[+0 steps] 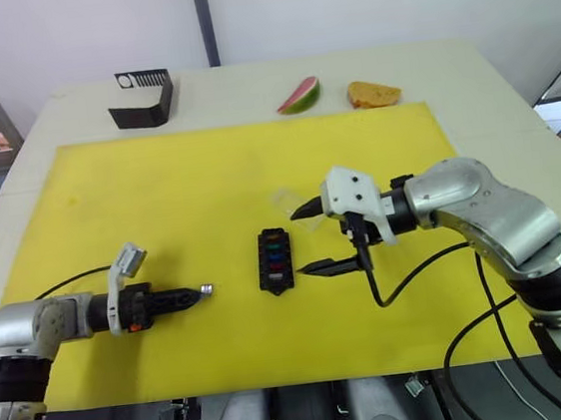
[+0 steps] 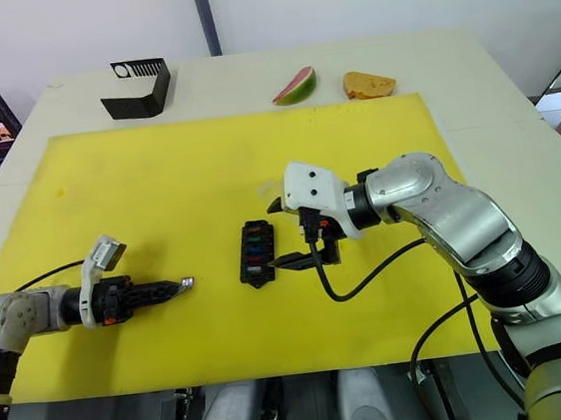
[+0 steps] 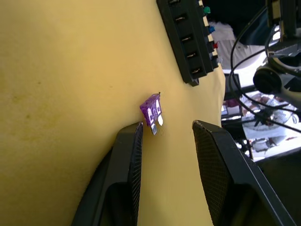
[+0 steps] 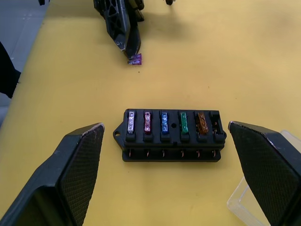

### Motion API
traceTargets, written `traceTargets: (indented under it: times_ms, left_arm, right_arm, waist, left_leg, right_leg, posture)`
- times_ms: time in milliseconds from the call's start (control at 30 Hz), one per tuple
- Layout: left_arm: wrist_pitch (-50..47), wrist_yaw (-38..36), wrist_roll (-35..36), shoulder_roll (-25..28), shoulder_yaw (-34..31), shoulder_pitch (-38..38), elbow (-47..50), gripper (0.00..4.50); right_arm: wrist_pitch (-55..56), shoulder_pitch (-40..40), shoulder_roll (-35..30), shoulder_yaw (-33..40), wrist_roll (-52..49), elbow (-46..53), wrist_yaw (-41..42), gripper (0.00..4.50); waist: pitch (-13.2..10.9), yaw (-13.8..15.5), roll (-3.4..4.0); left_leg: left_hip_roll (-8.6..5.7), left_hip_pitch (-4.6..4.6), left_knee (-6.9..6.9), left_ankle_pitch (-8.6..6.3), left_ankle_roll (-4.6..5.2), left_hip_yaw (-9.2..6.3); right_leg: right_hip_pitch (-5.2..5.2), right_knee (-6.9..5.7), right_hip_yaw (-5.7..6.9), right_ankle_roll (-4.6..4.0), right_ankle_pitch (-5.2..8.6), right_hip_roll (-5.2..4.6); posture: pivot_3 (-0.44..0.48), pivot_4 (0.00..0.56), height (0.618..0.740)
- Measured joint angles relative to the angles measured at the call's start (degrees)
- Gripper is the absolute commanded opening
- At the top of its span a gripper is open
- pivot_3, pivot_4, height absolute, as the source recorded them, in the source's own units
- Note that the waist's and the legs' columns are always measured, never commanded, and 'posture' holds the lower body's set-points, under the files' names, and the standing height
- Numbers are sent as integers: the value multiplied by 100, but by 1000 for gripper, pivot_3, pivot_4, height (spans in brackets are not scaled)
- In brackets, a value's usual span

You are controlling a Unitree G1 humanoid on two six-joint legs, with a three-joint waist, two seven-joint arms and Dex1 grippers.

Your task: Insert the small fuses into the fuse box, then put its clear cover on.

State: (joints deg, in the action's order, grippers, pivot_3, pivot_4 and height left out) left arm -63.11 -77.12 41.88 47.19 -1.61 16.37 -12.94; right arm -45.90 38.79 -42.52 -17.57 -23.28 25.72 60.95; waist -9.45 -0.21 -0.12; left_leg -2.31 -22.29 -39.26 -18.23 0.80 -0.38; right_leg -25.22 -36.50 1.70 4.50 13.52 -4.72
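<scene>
The black fuse box (image 4: 170, 146) lies on the yellow mat (image 1: 159, 203) with several small fuses (image 4: 164, 121) seated in one row; the slot at one end (image 4: 215, 123) is empty. My right gripper (image 1: 300, 240) hovers just to the right of the box, wide open, with nothing between its fingers (image 4: 80, 160). A loose purple fuse (image 3: 152, 109) lies flat on the mat to the left of the box. My left gripper (image 3: 167, 125) is open, its tips right at that fuse without holding it. The clear cover (image 4: 249, 202) rests on the mat behind my right gripper.
A black slotted stand (image 1: 143, 99) sits at the table's far left. A watermelon slice (image 1: 299, 96) and an orange bread-like piece (image 1: 373, 93) lie beyond the mat's far edge. A black cable (image 1: 408, 277) trails from my right wrist across the mat.
</scene>
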Motion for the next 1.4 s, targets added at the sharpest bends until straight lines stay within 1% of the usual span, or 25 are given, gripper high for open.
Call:
traceTargets:
  times_ms: [267,367,433,1033,1133,1200,1267,1333,1400]
  left_arm:
    - [-34,108,14,-130,-66,38,13,1777]
    - [-26,166,6,-149,-94,37,-3,954]
    - [-11,222,7,-207,-129,37,-13,28]
    - [120,259,-8,-180,-137,-28,120,28]
    - [59,445,120,-183,-298,-26,431,28]
    - [-18,591,364,-193,-596,38,908,28]
    - [-111,740,658,-213,-850,189,1428,28]
    - [-168,940,1032,-225,-1111,429,2115,28]
    - [-167,1074,1278,-245,-1183,635,2516,28]
  right_arm:
    - [3,0,-4,-11,32,0,15,4500]
    - [3,0,-13,-18,53,0,16,4500]
    - [3,-1,-14,-20,55,1,15,4500]
    - [12,-31,-18,-32,63,9,17,4500]
    - [-104,-25,-12,-3,-19,6,15,4500]
    - [-453,46,9,94,-238,-29,5,4500]
    - [-919,226,93,279,-539,-132,-36,4500]
    - [-1590,619,331,634,-1038,-310,-150,4500]
    - [-2004,889,452,882,-1394,-394,-207,4500]
  waist:
    - [1,85,0]
    - [1,83,0]
    - [1,80,0]
    - [2,78,3]
    - [-1,85,-2]
    - [-6,86,-13]
    - [-7,80,-14]
    - [-6,72,-13]
    - [-6,61,-12]
  left_leg:
    - [0,2,-1,0,-1,0]
    - [0,2,-1,1,-1,0]
    - [0,2,-1,1,-2,0]
    - [0,6,-1,2,-3,-1]
    - [0,3,-1,1,-3,-3]
    - [0,-5,-3,2,-3,-4]
    - [0,-8,-3,3,-6,-4]
    - [0,-9,-2,15,-28,-4]
    - [0,-8,2,17,-30,-4]
  right_leg:
    - [1,0,0,0,0,0]
    - [1,0,0,0,0,0]
    - [1,-1,0,0,0,0]
    - [0,-7,0,-1,0,0]
    - [0,-6,0,-1,0,-2]
    - [-6,-4,0,-1,0,-4]
    - [-6,4,0,-1,0,-5]
    - [-5,8,0,-1,0,-5]
    - [-5,12,0,-1,0,-4]
  posture:
    - [0,150,740]
    - [0,150,740]
    - [0,150,740]
    - [0,150,740]
    - [0,150,740]
    - [0,150,740]
    - [0,150,740]
    - [0,150,740]
    - [0,150,740]
